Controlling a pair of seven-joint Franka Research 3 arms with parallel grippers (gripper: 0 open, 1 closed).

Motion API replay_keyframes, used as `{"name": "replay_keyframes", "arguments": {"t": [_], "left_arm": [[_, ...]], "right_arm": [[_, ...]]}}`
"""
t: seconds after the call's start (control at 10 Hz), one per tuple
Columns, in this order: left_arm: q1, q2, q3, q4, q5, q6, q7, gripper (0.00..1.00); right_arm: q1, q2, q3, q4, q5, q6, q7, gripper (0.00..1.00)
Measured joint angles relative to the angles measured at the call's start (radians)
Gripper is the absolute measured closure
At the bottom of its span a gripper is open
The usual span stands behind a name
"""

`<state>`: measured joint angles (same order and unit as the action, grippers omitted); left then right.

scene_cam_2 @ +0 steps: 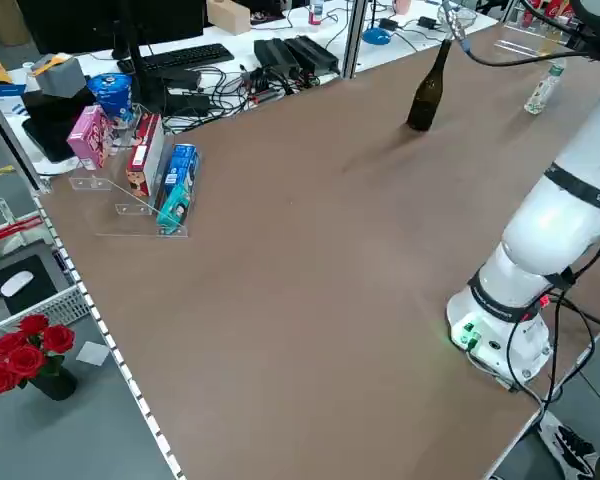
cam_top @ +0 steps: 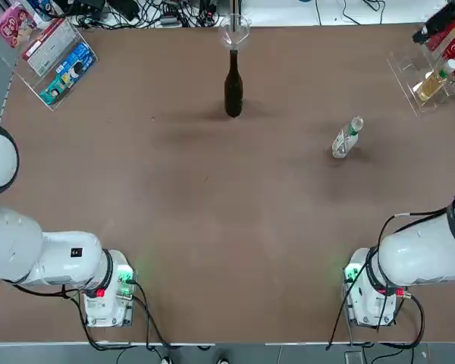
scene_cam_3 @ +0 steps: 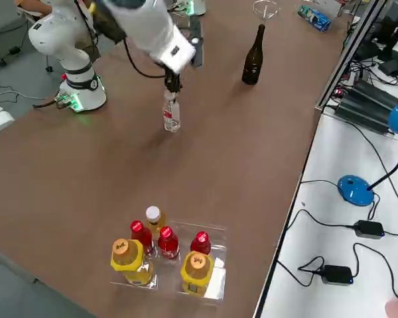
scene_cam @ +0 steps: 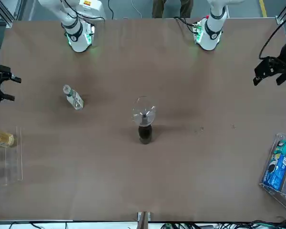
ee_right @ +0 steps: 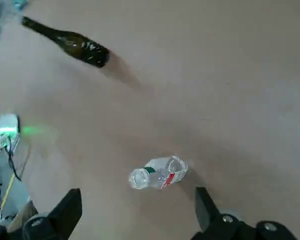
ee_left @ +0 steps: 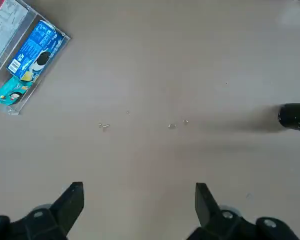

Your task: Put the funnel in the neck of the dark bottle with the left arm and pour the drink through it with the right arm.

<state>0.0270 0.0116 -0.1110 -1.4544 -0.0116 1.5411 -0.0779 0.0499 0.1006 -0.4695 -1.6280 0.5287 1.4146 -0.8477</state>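
The dark bottle (cam_top: 233, 89) stands upright at the far middle of the table, with the clear funnel (cam_top: 234, 32) seated in its neck; the front view shows the funnel (scene_cam: 144, 113) on the dark bottle (scene_cam: 145, 134). The drink (cam_top: 346, 138) stands to the bottle's right, nearer my right arm. My right gripper (ee_right: 138, 205) hovers open off to the right of the drink (ee_right: 157, 173), higher than it; the front view shows it well clear of the drink (scene_cam_3: 171, 114). My left gripper (ee_left: 139, 200) hangs open and empty over bare table at the left, the dark bottle (ee_left: 295, 117) far off.
A clear rack of red and yellow bottles (cam_top: 438, 67) sits at the back right corner. A clear holder with snack boxes (cam_top: 57, 54) sits at the back left. Cables and a keyboard lie beyond the far edge. Both arm bases (cam_top: 106, 292) stand at the near edge.
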Motion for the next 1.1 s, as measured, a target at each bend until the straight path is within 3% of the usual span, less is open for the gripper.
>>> {"name": "replay_keyframes", "arguments": {"t": [0.2, 0.5, 0.8, 1.1], "left_arm": [[0.0, 0.0, 0.0, 0.0, 0.0, 0.0, 0.0, 0.01], [0.0, 0.0, 0.0, 0.0, 0.0, 0.0, 0.0, 0.02], [0.0, 0.0, 0.001, 0.0, 0.0, 0.0, 0.0, 0.02], [0.0, 0.0, 0.001, 0.0, 0.0, 0.0, 0.0, 0.02]], "right_arm": [[-0.002, -0.03, 0.074, 0.061, -0.138, -0.001, 0.291, 0.0], [-0.015, -0.039, 0.246, 0.142, -0.35, -0.015, 0.632, 0.0], [-0.048, -0.045, 0.324, 0.165, -0.468, 0.001, 0.797, 0.0], [-0.114, -0.067, 0.391, 0.15, -0.492, 0.055, 0.839, 0.0]]}}
